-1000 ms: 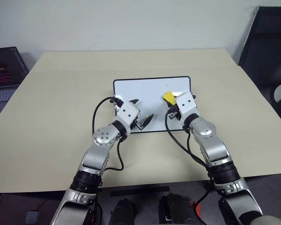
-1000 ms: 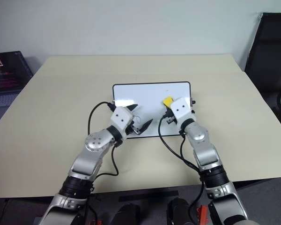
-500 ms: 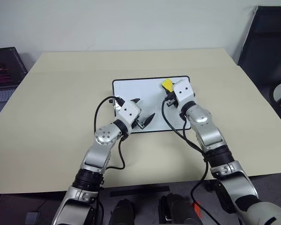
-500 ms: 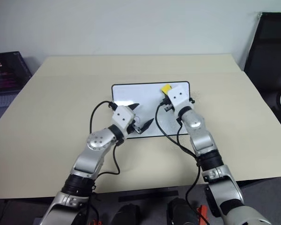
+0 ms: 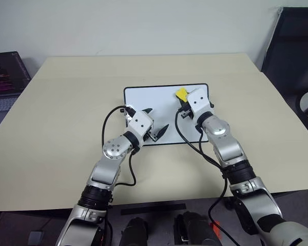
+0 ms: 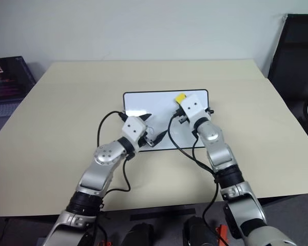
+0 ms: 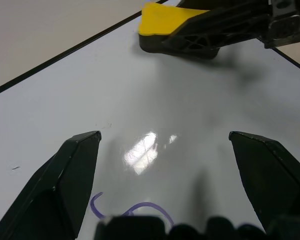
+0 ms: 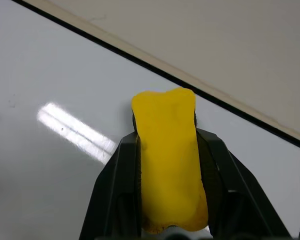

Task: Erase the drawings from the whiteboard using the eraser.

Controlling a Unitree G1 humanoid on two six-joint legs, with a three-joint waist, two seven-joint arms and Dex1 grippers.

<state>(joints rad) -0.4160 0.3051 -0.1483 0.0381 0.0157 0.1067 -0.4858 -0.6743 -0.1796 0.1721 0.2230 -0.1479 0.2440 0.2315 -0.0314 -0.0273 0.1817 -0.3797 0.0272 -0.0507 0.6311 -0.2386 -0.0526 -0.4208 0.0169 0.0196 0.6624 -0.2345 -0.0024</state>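
Near the far edge of the whiteboard point(image 5: 159, 105), the right gripper point(image 8: 165, 165) pinches the eraser point(image 8: 167, 150) on clean surface; one purple drawing point(image 7: 132, 210) remains between the left gripper's point(image 7: 162, 165) spread fingers, so erasing looks unfinished.

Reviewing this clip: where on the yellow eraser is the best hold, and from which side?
Across the eraser's two long sides, coming in along its length from the robot's end. The block is narrow and elongated, and the right tool is shut on it that way, its front end free over the whiteboard.
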